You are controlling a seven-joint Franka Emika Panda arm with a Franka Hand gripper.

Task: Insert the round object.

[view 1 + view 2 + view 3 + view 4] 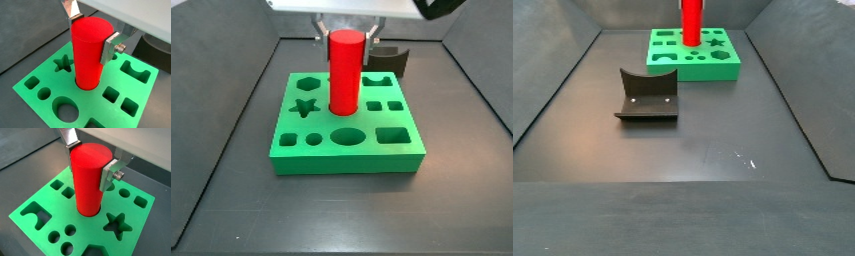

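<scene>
the tool point(92, 31), near the bench's point(714, 140) far edge, pinches the round object point(89, 50) upright so it enters the green block's point(345, 140) centre hole squarely.

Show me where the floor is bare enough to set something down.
Most open: the dark floor in front of the grey block, toward the near edge. A narrower strip lies between grey block and green block. Crowded: the green block's top, where the gripper has its jaws shut on the red cylinder standing in a hole.
</scene>
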